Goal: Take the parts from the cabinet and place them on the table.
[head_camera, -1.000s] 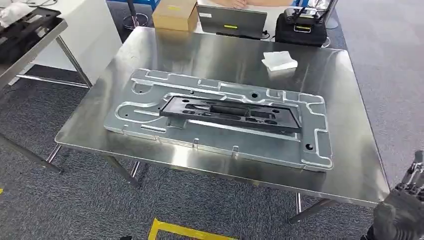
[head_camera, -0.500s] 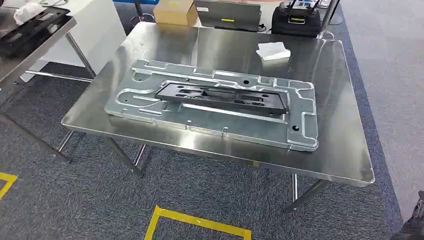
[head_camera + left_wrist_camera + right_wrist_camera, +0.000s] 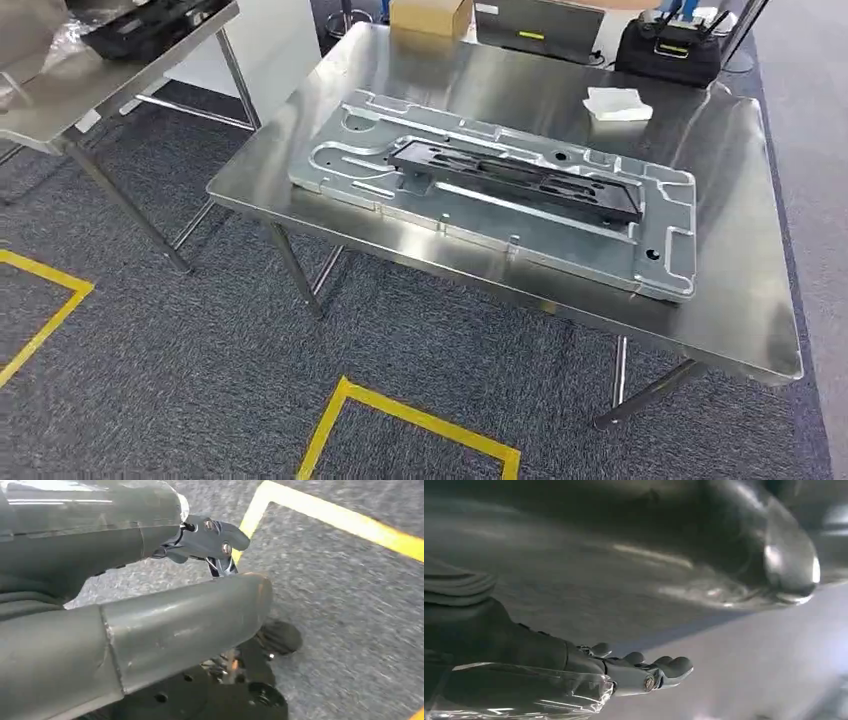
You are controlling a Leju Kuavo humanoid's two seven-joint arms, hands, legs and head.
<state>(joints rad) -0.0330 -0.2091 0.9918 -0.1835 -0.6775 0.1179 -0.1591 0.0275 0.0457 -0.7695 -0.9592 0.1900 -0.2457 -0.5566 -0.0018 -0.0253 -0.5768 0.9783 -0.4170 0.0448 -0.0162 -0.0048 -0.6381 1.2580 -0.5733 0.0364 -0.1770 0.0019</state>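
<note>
With our left hand (image 3: 150,625) and right hand (image 3: 634,672) both empty, fingers loosely spread, we judge turning too close could knock the black part (image 3: 515,180) lying on the metal plate (image 3: 660,250) off the worktop (image 3: 740,330).

Silver table (image 3: 430,70) – black part (image 3: 515,180) on silver plate (image 3: 672,260) – grey carpet (image 3: 190,380), yellow tape (image 3: 420,418)

Two steel tables (image 3: 740,330) (one black part (image 3: 515,178), one plate (image 3: 670,262))
</note>
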